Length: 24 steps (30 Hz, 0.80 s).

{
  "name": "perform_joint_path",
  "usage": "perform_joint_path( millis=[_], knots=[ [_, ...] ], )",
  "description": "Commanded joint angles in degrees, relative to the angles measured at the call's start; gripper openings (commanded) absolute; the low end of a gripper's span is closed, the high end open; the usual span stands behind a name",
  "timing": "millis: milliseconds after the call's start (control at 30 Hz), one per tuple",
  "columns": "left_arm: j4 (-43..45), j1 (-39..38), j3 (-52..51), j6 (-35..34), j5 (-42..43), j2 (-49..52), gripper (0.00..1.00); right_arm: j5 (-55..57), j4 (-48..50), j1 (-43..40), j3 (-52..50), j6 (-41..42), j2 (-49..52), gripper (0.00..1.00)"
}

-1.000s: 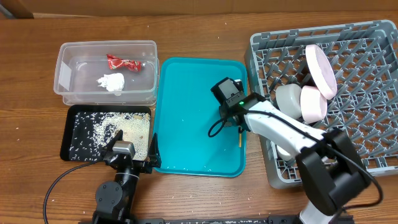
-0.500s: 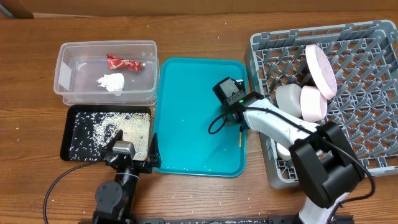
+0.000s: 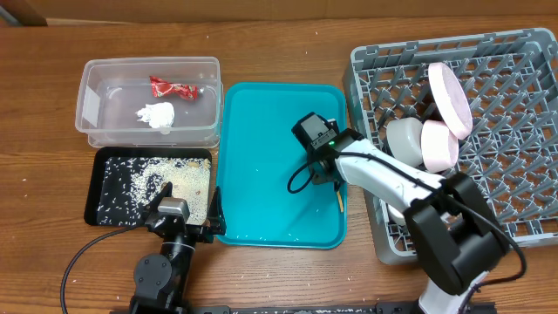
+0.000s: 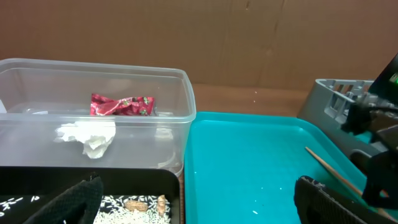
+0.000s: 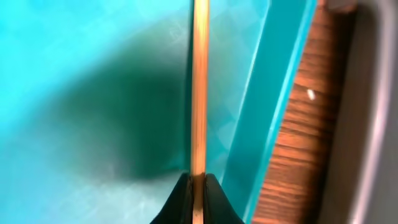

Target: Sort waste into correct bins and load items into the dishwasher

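My right claw (image 5: 198,185) gripped thin light wooden chopstick (image 5: 199,81) | axis ran 12 o'clock | grey plastic rack (image 3: 363,87) at 3 o'clock

Tray floor: the left and middle of the teal tray (image 3: 257,187) lie bare, reachable from above.
Tray right edge: the right arm (image 3: 384,174) crosses it; the right end effector (image 5: 198,186) is pinched on a chopstick (image 5: 199,93) close against the raised rim.
Right gap: only a narrow strip of worktop (image 3: 279,26) separates the rim from the dish rack (image 3: 523,201).
Rack: a plate (image 3: 449,98) and two bowls (image 3: 438,144) fill the far-left cells, another bowl sits nearer the front; elsewhere upright pegs (image 3: 514,157).
Left side: the clear tub (image 3: 96,96) and black tray (image 3: 100,201) sit just beside the teal tray.
Near-left corner: the left end effector (image 4: 199,211) is spread wide.
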Motion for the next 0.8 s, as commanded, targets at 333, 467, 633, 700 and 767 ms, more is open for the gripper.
perform_joint_path(
  millis=[333,467,633,700,767],
  knots=[
    [0.2,0.6,-0.2,1.0,-0.6,-0.5,1.0,6.4,-0.2,-9.2,4.2,-7.2,-22.0,0.04],
    [0.2,0.6,-0.2,1.0,-0.6,-0.5,1.0,4.6,-0.1,-13.8,4.0,-11.1,-20.3,0.04],
    [0.2,0.6,-0.2,1.0,-0.6,-0.5,1.0,2.2,0.8,-16.7,4.0,-12.9,-15.6,0.04],
    [0.2,0.6,-0.2,1.0,-0.6,-0.5,1.0,2.1,0.4,-16.7,4.0,-12.8,-14.8,0.04],
    [0.2,0.6,-0.2,1.0,-0.6,-0.5,1.0,0.4,0.2,-16.5,4.1,-12.8,-15.1,0.11]
  ],
)
